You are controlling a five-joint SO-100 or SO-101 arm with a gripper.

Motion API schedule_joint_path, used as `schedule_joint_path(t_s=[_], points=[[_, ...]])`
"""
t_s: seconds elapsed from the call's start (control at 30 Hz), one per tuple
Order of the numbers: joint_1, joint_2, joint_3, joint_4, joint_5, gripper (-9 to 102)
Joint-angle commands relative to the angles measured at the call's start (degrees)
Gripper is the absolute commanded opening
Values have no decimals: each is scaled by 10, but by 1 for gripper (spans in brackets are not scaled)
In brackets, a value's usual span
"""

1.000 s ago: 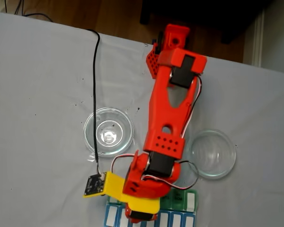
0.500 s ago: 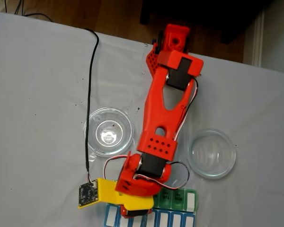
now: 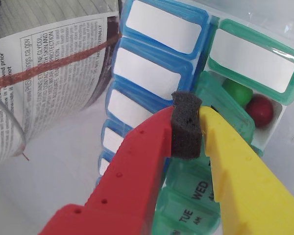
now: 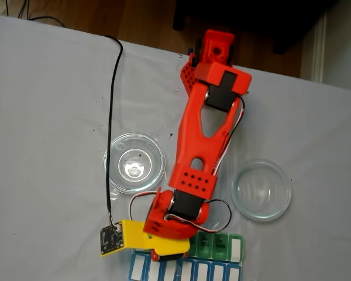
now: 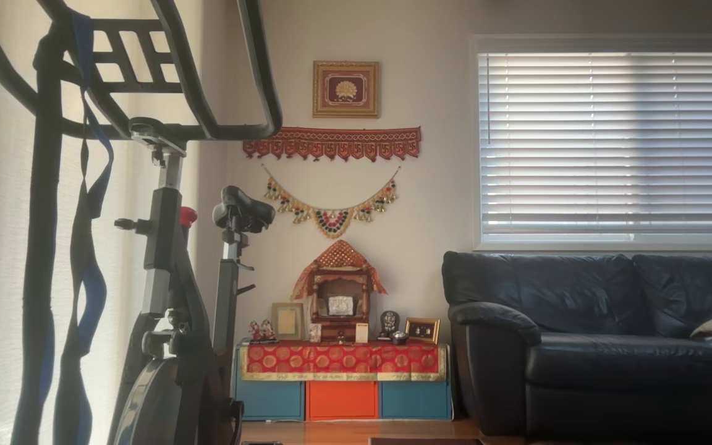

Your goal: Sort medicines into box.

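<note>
A: Gripper [image 3: 188,129] first, wrist view?

B: Red finger [image 3: 132,171] and yellow finger [image 3: 240,171] drawn narrow, nearly together. A black foam pad [image 3: 186,126] fills the gap at the tips. No pill between them.

A: Over what?

B: Right above the pill organizer [image 3: 152,73], low over it. The tips hang over the seam between its blue row and its green row.

A: Pills?

B: One green pill [image 3: 236,91] and one red pill [image 3: 260,109] lie together, touching, in an open white compartment of the organizer, just right of the gripper tips. That compartment's green lid [image 3: 255,61] is flipped up on its left side.

A: Other lids?

B: Nearer green lids are down; "WED" and "TUE" readable under the fingers. Blue lids with white labels run left of the tips.

A: Left of the organizer?

B: A round container with a printed label on its side, plus a reddish cord [image 3: 54,66].

A: Fixed view?

B: Organizer [image 4: 222,246] sits at the bottom edge on the white table [image 4: 47,117]. The red arm [image 4: 202,140] reaches down onto it. One glass dish [image 4: 134,162] is above-left of the organizer, another glass dish [image 4: 261,189] above-right. Both look empty.

A: Farther out, other view?

B: Room only: exercise bike [image 5: 170,259], black sofa [image 5: 597,340], small shrine [image 5: 339,296].
</note>
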Motion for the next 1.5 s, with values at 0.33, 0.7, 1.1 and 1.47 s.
schedule_joint_path(t_s=[0.33, 0.7, 1.1, 1.47], points=[[-5, 83, 37, 6, 2, 1], [1, 79, 58, -14, -54, 1], [5, 40, 41, 7, -134, 2], [9, 38, 36, 39, -163, 2]])
